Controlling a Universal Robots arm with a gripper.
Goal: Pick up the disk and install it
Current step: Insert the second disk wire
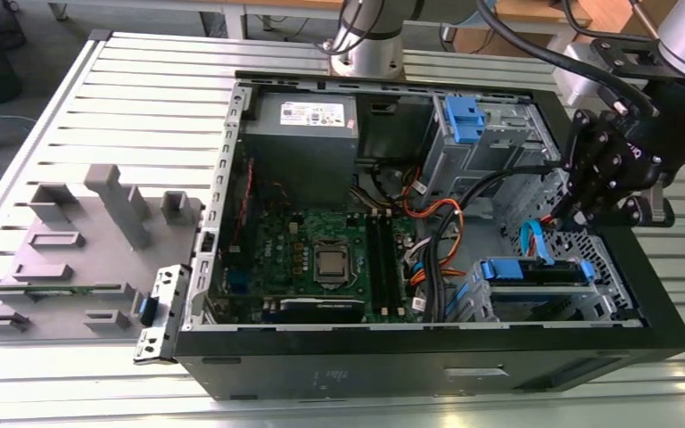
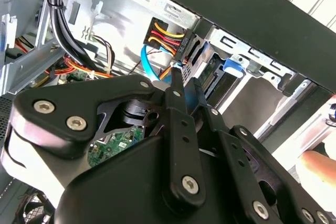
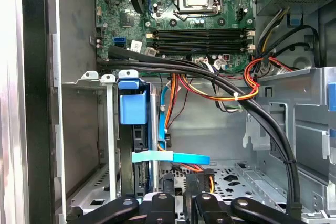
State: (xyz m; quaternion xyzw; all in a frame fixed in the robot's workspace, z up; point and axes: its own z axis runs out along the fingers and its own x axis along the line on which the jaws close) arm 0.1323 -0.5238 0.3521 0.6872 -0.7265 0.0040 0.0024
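The disk (image 1: 537,272), blue carrier showing, sits in the drive cage at the lower right of the exterior view, inside the open computer case (image 1: 438,357) on the slatted worktop (image 1: 140,98). The end effector (image 1: 581,209) hangs just above it; its fingers are slightly parted.

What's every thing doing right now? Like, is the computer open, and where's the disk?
computer case, lying on its side, open, cover off
disk, slotted in the drive cage, blue frame showing
hand, reaching into the case, close by the disk
processor, bare, no cooler on it
grey power box, sitting in the case's corner
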